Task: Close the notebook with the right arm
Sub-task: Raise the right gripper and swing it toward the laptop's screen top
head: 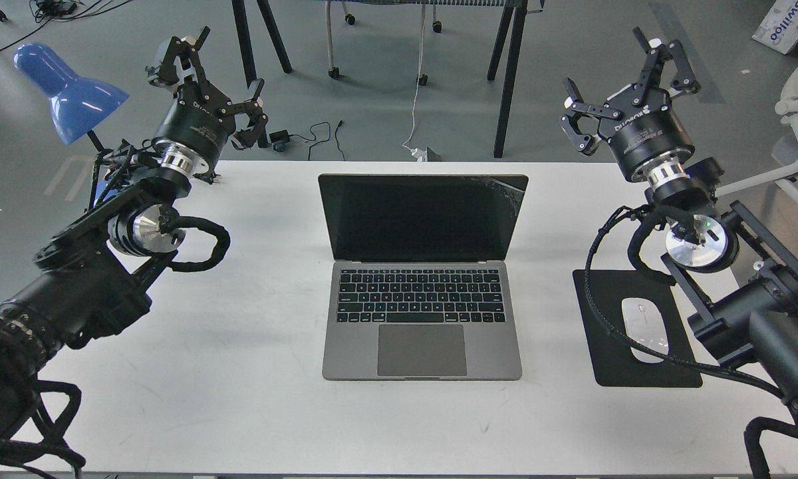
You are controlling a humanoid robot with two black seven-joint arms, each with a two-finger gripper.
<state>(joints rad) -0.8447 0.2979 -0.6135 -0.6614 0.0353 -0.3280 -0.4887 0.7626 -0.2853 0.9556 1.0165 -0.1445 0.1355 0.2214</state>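
You are at the very start: the notebook [422, 279] sits fully open in the middle of the desk [239, 399], its base flat and its black screen standing upright and leaning slightly away from you. Nothing touches it. The lid has not begun to come down.

Your right pincer [628, 83] hangs raised above the far right corner of the desk, well apart from the notebook, with its fingers spread wide and nothing between them. The left pincer [216, 83] mirrors it on the far left, near the blue lamp [70, 90], also spread wide and empty. It has no part in this job, so leave it parked.

The step in hand is the approach. As I judge it, you need to bring the right pincer inward and behind the screen's top edge, then press that edge forward and down toward the keys. A push from the back of the lid should do; no grasp looks necessary.

Mind the mouse [645, 329] on its mousepad [605, 359] just right of the notebook, under the right arm [738, 313]. The arm's cable loop already lies across them, so a low swing could drag them. Keep the push near the lid's middle, or the base may twist on the desk.
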